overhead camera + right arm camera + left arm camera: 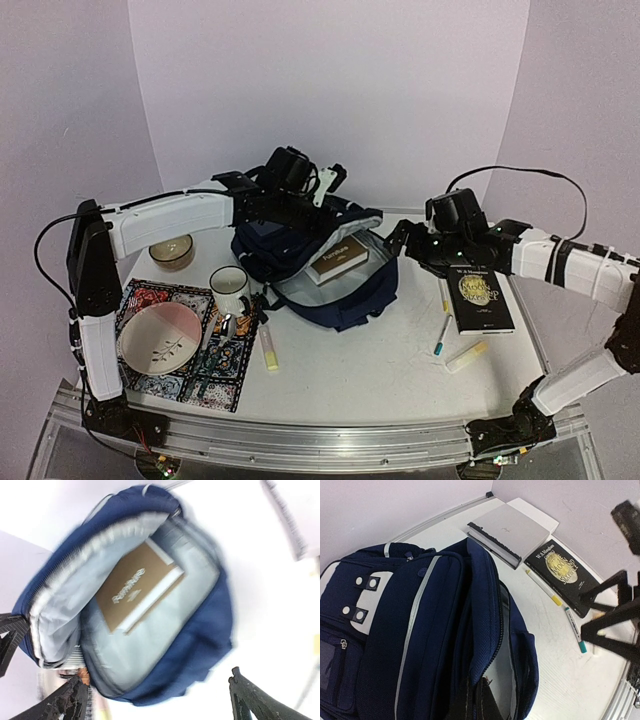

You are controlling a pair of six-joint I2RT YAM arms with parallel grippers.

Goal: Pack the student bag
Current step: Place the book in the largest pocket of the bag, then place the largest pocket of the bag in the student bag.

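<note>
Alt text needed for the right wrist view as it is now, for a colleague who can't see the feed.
The student bag lies unzipped, its grey lining exposed and a brown book lying inside. The right hand is open and holds nothing, its dark fingers framing the bottom of the picture. The picture is somewhat blurred.

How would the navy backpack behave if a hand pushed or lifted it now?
Likely floppy: the student bag has fabric walls sagging around its open mouth. It would probably crumple rather than slide. The brown book inside adds some weight and may shift.
</note>
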